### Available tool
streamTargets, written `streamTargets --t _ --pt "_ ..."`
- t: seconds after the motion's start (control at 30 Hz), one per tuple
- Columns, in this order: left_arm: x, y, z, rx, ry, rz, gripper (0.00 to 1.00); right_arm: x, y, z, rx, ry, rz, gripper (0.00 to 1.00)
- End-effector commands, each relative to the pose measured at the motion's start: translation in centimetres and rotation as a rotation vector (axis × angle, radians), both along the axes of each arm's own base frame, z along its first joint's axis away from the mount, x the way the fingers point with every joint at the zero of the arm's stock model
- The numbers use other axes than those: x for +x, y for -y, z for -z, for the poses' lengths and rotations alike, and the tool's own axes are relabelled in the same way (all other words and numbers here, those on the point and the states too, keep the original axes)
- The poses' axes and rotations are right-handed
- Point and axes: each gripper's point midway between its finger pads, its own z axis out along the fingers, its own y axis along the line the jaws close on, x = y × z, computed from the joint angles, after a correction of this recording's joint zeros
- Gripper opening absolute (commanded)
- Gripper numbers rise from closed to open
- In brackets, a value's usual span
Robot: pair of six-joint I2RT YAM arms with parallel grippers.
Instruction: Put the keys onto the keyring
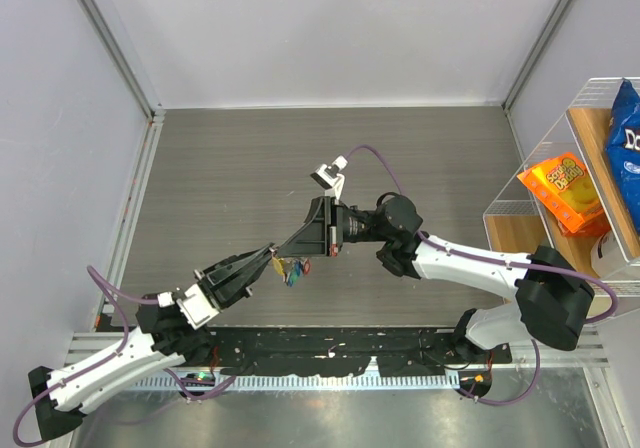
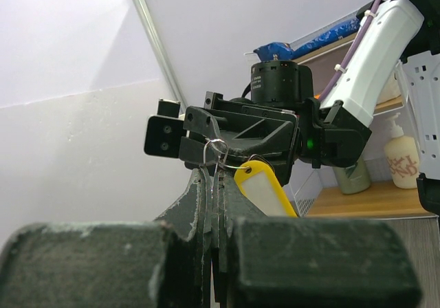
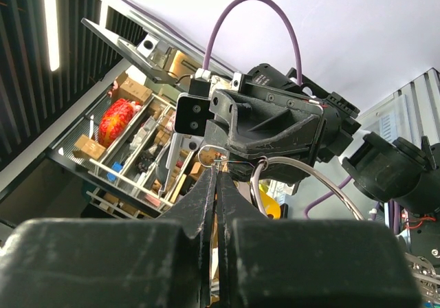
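While both arms meet tip to tip above the table (image 1: 420, 168), we thread keys onto the keyring.
Left gripper (image 2: 213, 176) clamps the keyring (image 2: 217, 148); right gripper (image 3: 215, 172) pinches closed beside it, keys (image 1: 293, 269) dangling beneath. We should steady the ring and feed slowly.

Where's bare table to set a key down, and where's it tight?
Bare: far strip of the table up to the back wall, and the patch between the left wall and the left claw. Crowded: centre, where the right claw meets it on the keyring, keys dangling beside.
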Motion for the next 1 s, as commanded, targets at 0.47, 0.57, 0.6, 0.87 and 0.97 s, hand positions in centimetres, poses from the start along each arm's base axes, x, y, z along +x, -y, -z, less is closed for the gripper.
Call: streamTargets --t 0.47,0.57,0.6,0.87,0.97 --pt "0.4 1.5 2.5 0.076 -0.021 0.012 0.0 -0.7 1.6 -7.6 0.187 0.101 0.033 0.06" --pt "0.5 1.5 2.6 0.079 -0.024 0.009 0.0 -0.9 1.7 -7.8 0.186 0.111 0.033 0.06" --pt "0.5 1.5 2.5 0.075 -0.022 0.011 0.0 -0.9 1.7 -7.7 0.182 0.113 0.035 0.06" --pt "0.5 1.3 2.5 0.068 -0.033 0.008 0.0 -0.7 1.5 -7.1 0.17 0.098 0.038 0.06" --pt "0.8 1.3 2.6 0.076 -0.044 -0.002 0.0 -0.6 1.5 -7.0 0.166 0.098 0.041 0.06"
